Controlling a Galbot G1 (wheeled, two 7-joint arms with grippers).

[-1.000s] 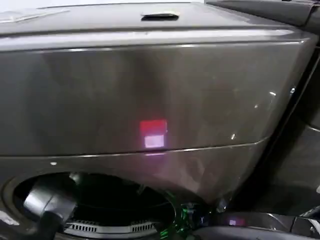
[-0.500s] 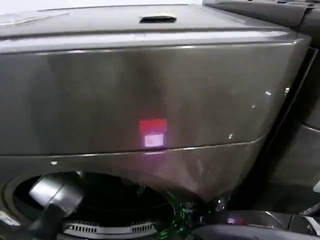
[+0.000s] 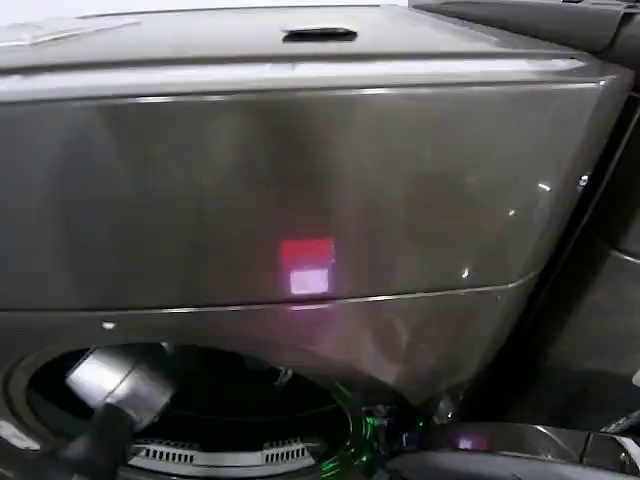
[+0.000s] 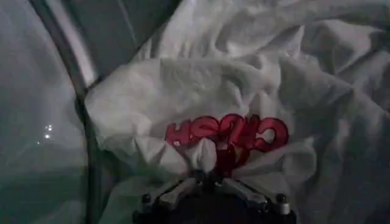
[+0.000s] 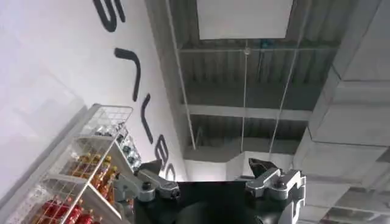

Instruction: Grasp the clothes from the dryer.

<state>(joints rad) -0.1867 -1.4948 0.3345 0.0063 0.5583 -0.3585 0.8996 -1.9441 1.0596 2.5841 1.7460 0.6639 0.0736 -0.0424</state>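
The dryer stands before me, bronze-grey with a small red-pink light. Its round drum mouth opens at the lower left of the head view, and my left arm reaches into it. Inside, the clothes lie as a crumpled pale white bundle with red lettering. My left gripper is shut on a pinched fold of that fabric just below the lettering. My right gripper is open, holds nothing and points up at the ceiling.
A second dark machine stands at the back right. A dark glossy rounded part lies low on the right beside the drum mouth. A wire shelf with red bottles stands against a white wall.
My left arm has shifted slightly down and to the right inside the drum mouth. The dryer stays as it was.
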